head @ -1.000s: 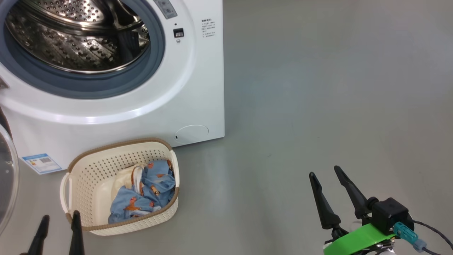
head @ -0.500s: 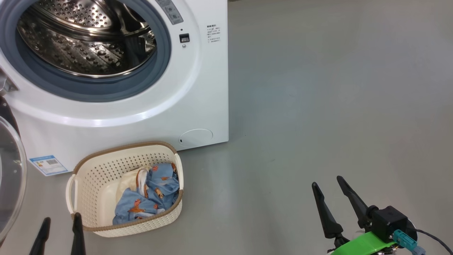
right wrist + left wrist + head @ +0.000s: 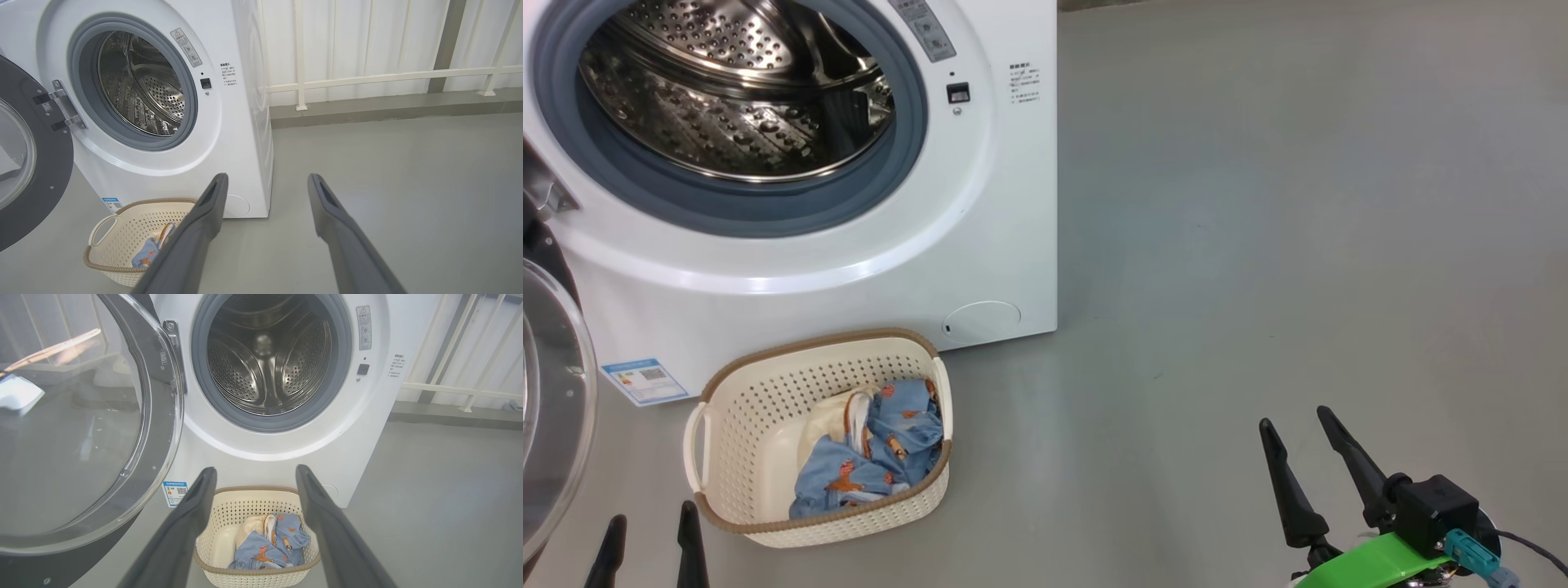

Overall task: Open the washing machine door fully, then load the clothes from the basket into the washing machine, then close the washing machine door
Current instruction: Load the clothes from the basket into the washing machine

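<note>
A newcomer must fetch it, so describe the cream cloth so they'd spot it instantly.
Find the white washing machine; on the floor before it sits a perforated basket. Inside, the cream cloth lies left of the blue printed garments, plain with striped trim.

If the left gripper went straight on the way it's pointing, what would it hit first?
Probably the cream-white perforated plastic basket, framed between the fingers of the left gripper; depth is unclear, so it might pass over the rim and meet the big white washing machine instead.

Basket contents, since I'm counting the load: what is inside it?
Inside the basket lie crumpled light blue printed clothes with a cream-white cloth. Whatever lies beneath them is covered.
</note>
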You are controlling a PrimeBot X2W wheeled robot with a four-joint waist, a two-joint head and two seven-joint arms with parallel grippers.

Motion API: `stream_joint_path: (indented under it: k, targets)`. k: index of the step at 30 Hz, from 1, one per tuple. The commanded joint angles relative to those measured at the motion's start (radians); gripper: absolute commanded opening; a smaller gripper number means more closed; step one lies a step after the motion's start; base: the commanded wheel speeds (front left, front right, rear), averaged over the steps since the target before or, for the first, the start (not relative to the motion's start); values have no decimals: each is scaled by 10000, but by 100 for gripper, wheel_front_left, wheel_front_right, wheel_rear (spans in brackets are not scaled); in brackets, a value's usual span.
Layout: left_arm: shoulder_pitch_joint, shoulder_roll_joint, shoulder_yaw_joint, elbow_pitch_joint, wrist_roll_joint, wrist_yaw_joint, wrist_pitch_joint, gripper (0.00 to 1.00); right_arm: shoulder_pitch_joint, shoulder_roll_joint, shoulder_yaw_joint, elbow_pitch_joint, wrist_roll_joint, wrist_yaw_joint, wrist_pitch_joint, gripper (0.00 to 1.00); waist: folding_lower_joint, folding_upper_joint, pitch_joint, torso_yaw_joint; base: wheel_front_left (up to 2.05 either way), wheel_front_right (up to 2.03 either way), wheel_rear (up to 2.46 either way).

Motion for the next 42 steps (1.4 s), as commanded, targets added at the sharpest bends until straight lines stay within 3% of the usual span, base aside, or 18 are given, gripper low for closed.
stream_joint_path:
  k: [1,23,42]
  targets:
    - [-317,158,304,-150,55,-25,-65,100,-6,1,143,-212,-28,16,-120,100,0,0,4,28,0,0,0]
    - [-548,371,241,139,-29,-25,-65,100,-44,1,128,-170,76,16,-120,100,0,0,204,225,12,-12,0]
    - [-864,215,735,16,162,-25,-65,100,-118,1,165,-149,170,16,-120,100,0,0,475,295,169,-167,-2]
